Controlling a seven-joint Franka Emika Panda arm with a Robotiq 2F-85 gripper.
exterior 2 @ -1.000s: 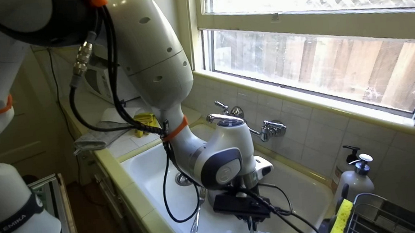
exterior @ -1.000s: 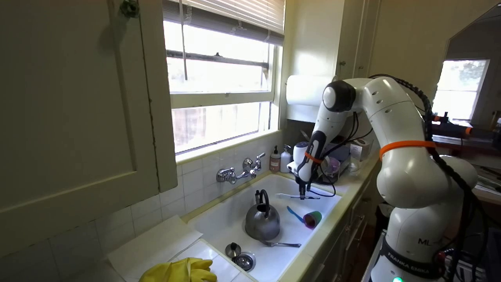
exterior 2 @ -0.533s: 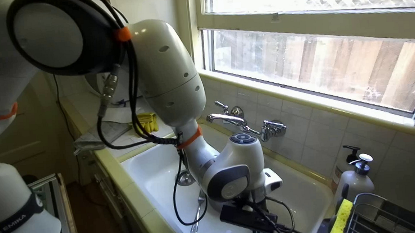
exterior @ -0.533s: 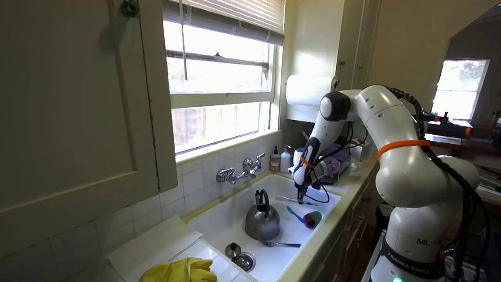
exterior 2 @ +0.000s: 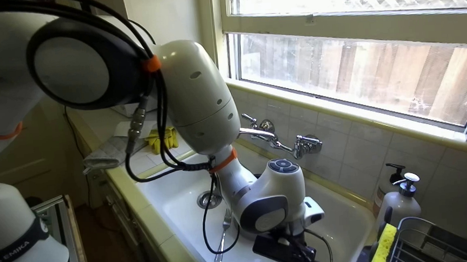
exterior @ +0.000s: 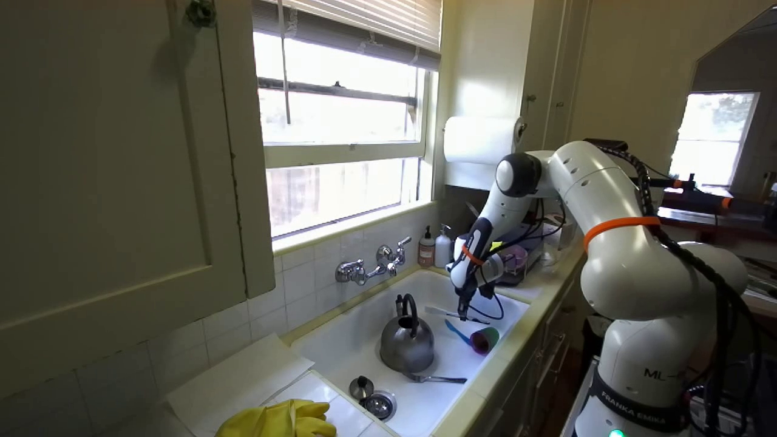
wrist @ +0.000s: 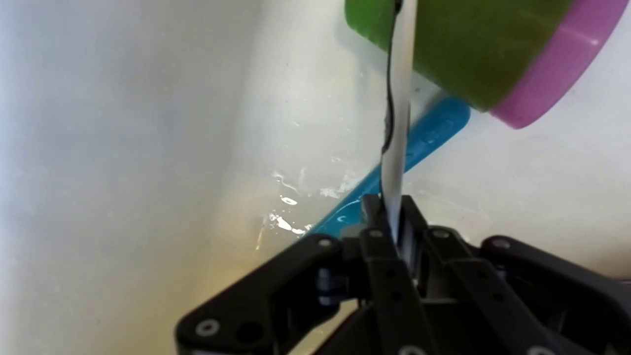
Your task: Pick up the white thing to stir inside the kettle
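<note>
The white thing is a thin white utensil with a dark edge (wrist: 402, 108), held in my gripper (wrist: 391, 207). My gripper is shut on it, and it sticks out from between the fingertips. In an exterior view my gripper (exterior: 463, 315) is inside the sink, right of and behind the kettle (exterior: 405, 347). The utensil's pale end (exterior: 437, 311) points left there, and its dark end shows to the right. The kettle stands upright with its top opening showing under the dark handle. In the other exterior view the arm hides most of the kettle.
A blue utensil (wrist: 436, 130) and a green cup with a pink rim (wrist: 473, 44) lie in the sink below my gripper. A fork (exterior: 440, 380) lies by the kettle. The tap (exterior: 376, 267) juts from the wall. A dish rack (exterior 2: 426, 240) stands beside the sink.
My gripper has moved lower and slightly left in an exterior view, carrying the utensil. The arm's elbow has dropped. The kettle, cup, blue utensil and fork have not moved.
</note>
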